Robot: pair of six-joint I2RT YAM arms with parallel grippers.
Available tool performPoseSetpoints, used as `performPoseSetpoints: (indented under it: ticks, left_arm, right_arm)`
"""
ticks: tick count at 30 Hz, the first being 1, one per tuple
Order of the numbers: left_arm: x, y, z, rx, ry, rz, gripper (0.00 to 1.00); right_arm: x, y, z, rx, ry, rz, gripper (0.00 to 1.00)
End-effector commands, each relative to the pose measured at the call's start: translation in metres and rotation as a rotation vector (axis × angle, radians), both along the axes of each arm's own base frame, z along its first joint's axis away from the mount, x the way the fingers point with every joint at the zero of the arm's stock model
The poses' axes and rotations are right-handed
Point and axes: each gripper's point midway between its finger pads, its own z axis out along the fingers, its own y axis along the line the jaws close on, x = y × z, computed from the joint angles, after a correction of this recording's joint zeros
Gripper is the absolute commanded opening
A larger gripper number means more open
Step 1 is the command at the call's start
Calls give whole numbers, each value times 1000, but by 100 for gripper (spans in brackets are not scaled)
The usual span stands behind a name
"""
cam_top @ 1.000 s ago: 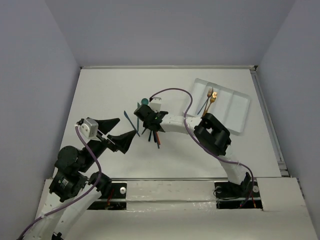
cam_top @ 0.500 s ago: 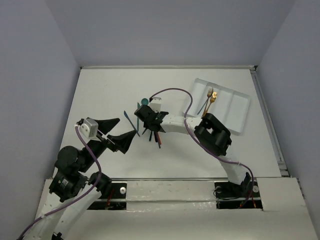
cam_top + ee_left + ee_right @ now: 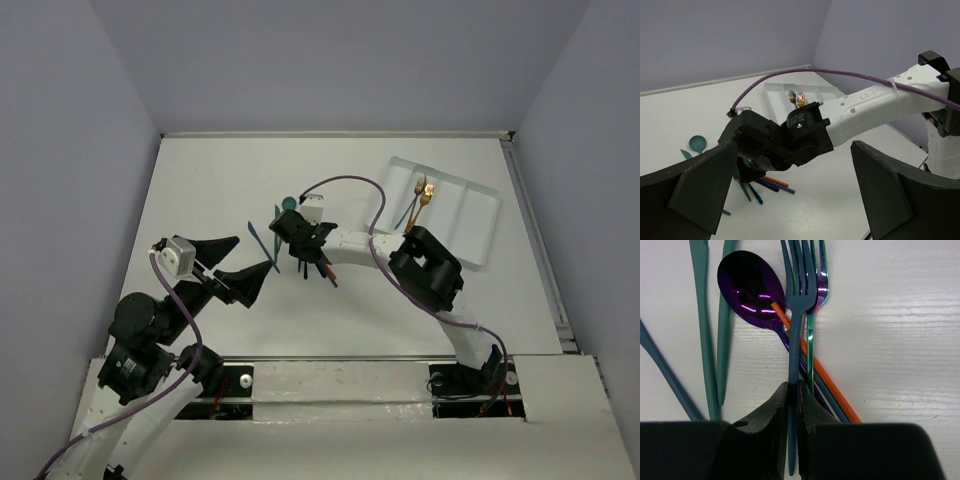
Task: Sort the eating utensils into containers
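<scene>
Left gripper point(image 3: 243, 264) hangs well left of the white tray point(image 3: 470, 215), jaws wide apart and empty, just short of the utensil pile point(image 3: 326, 273) on the bench point(image 3: 220, 180). Right gripper point(image 3: 794, 390), over that pile, is the nearer arm: jaws pinched onto the blue fork point(image 3: 798, 320) handle, fork's long axis straight out from the jaws, tines away from the wrist, tray off to its right. No readable writing.

Closed the right gripper point(image 3: 794, 390) onto the handle of the blue fork point(image 3: 796, 330) in the pile. Nudged the orange-red utensil point(image 3: 330, 276) beneath it, shifting its near end rightward.
</scene>
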Motion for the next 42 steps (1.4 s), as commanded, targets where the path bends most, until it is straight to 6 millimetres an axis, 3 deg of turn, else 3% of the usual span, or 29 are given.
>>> performPoseSetpoints:
  ticks: [1,8,12,22,28,32,36,42]
  left_arm:
    - [-7,5,24,-42,-60,0,99]
    - [-7,4,23,-40,-56,0,99]
    - [-6,4,22,-39,-53,3,99]
    - [-4,5,22,-37,-49,14,99]
    - [-5,10,22,-46,-50,32,99]
    - [-4,9,22,-44,-50,33,99]
    - [-5,10,22,-44,-50,35,99]
    - [-1,8,20,-34,-40,34,99]
  right_arm:
    - [2,-12,15,-44,-10,-13,1]
    - [8,-15,56,19,-92,-40,0]
    - [7,-15,96,101,-167,-13,0]
    - [2,-32,129,136,-214,3,0]
    - [18,-98,151,124,-242,-53,0]
    - [42,-165,149,102,-236,-124,0]
    - [58,-201,142,81,-206,-146,0]
    - [96,-233,134,27,-193,-195,0]
